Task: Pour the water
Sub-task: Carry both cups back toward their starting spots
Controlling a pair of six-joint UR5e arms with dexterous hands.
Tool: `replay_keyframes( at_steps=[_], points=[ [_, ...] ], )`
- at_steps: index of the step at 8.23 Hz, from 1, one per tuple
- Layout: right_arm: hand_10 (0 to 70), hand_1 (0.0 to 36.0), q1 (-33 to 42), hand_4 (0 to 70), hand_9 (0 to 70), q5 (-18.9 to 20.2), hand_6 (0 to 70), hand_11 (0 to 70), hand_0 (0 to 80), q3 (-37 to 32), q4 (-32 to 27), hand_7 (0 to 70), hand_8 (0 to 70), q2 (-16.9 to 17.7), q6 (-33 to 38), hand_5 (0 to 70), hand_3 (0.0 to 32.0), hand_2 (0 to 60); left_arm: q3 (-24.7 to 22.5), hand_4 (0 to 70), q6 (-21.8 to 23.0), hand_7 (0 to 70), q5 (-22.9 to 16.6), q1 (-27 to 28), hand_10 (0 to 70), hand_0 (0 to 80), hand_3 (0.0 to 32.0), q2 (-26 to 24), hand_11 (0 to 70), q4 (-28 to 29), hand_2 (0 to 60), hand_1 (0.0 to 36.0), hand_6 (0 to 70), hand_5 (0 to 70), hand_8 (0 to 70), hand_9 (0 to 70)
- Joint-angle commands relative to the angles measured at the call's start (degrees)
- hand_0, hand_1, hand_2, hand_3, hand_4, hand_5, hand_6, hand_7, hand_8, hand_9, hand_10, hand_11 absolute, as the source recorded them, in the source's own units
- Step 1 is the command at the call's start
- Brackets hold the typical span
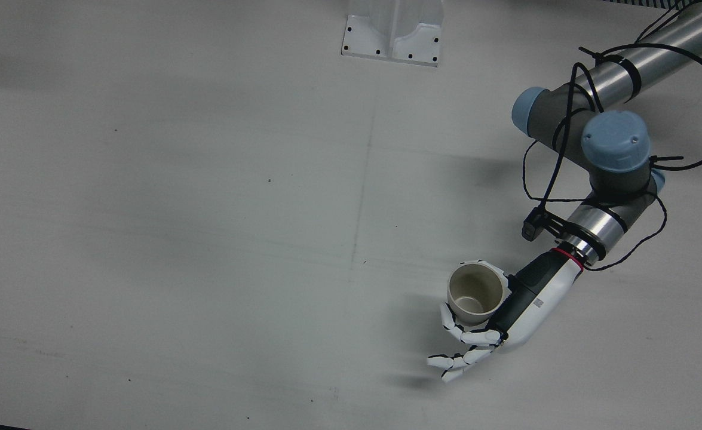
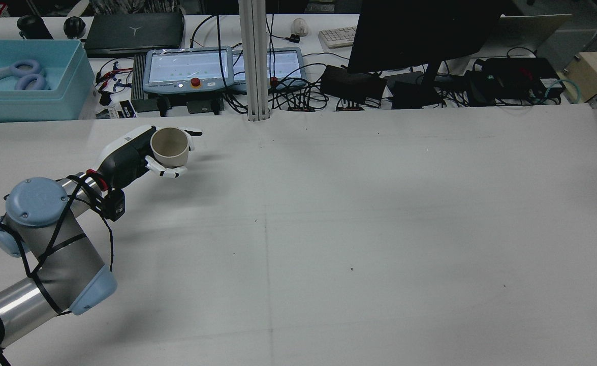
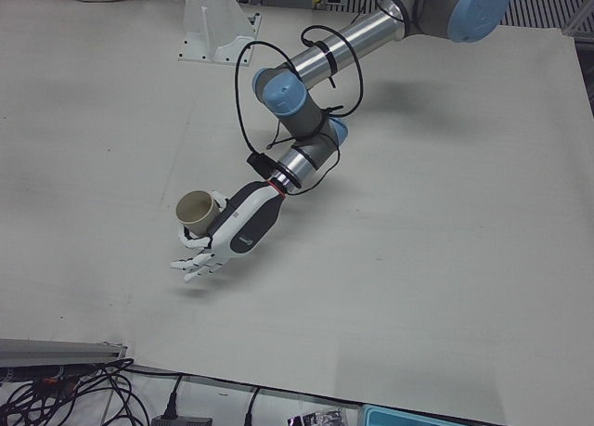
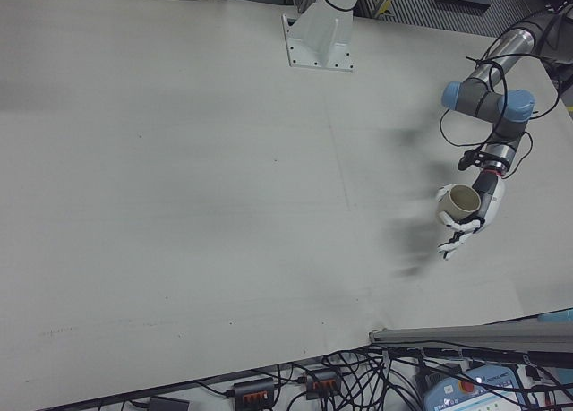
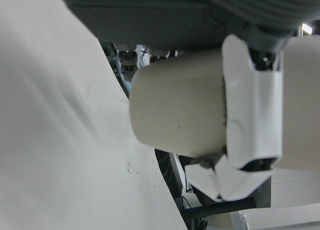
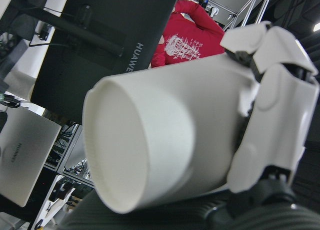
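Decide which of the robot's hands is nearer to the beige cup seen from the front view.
Left. The left hand holds the beige cup, its fingers curled around it. The right hand appears only in its own view, holding a white cup.

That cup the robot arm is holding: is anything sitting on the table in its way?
Nothing visible does. The left hand holds the cup upright above the bare table; the right hand holds a second white cup, seen only by its own camera.

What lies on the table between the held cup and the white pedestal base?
Nothing: in the front view, only bare table separates the cup from the pedestal base.
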State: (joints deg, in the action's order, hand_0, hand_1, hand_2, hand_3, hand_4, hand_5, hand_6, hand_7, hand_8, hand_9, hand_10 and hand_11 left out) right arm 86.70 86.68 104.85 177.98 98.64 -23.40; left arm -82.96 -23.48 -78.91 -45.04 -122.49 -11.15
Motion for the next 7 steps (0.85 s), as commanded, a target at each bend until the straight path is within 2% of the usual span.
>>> replay_keyframes(
  at_steps=[1,3,4,5,6,7],
  points=[
    [70.0,26.2,0.8,43.9,70.0,-0.5,70.0,70.0,55.6,-29.3,-21.5,65.0,70.0,-1.8,1.4,70.0,0.0,60.0,0.7,70.0,1.4,21.1,-1.0,-4.6,8.8,60.0,0.0,9.3,13.9,9.0,60.0,34.1,16.4,70.0,11.2,7.5],
    [70.0,26.3,0.7,46.4,70.0,-0.9,70.0,70.0,56.3,-45.4,-31.9,66.3,70.0,-5.3,0.2,70.0,0.0,60.0,3.1,70.0,1.3,21.8,-0.9,-4.8,9.7,59.1,0.0,14.2,15.1,15.1,60.0,32.7,17.2,70.0,11.5,8.1],
    [70.0,25.9,0.6,47.4,70.0,-1.4,70.0,70.0,56.1,-52.5,-34.7,66.5,70.0,-8.2,-1.4,70.0,0.0,60.0,5.9,70.0,1.1,21.8,-1.0,-6.2,9.6,58.8,0.0,14.8,14.9,18.1,60.0,30.0,16.8,70.0,11.5,8.2],
    [70.0,25.0,0.2,46.0,70.0,-3.8,70.0,70.0,56.5,-59.5,-37.4,65.6,70.0,-11.9,-2.5,70.0,0.0,60.0,8.0,70.0,1.1,21.4,-0.9,-6.9,9.4,58.5,0.0,15.2,14.5,20.0,58.8,27.5,16.5,70.0,11.4,8.0],
    [70.0,21.8,-1.9,42.7,70.0,-6.6,70.0,70.0,58.6,-64.6,-39.1,62.3,70.0,-15.0,-3.0,70.0,0.0,50.3,8.5,70.0,0.9,21.2,-0.9,-7.0,9.4,58.7,0.0,16.7,14.5,21.3,58.3,27.6,16.4,70.0,11.3,8.0],
    [51.6,14.5,-5.0,29.7,53.6,-9.3,44.5,70.0,58.4,-65.1,-39.1,41.0,45.6,-15.7,-3.9,58.8,0.0,4.6,10.4,70.0,0.7,21.0,-0.9,-7.2,9.6,58.4,0.0,18.0,14.8,23.7,57.1,27.1,16.1,70.0,11.4,8.1]
  ],
)
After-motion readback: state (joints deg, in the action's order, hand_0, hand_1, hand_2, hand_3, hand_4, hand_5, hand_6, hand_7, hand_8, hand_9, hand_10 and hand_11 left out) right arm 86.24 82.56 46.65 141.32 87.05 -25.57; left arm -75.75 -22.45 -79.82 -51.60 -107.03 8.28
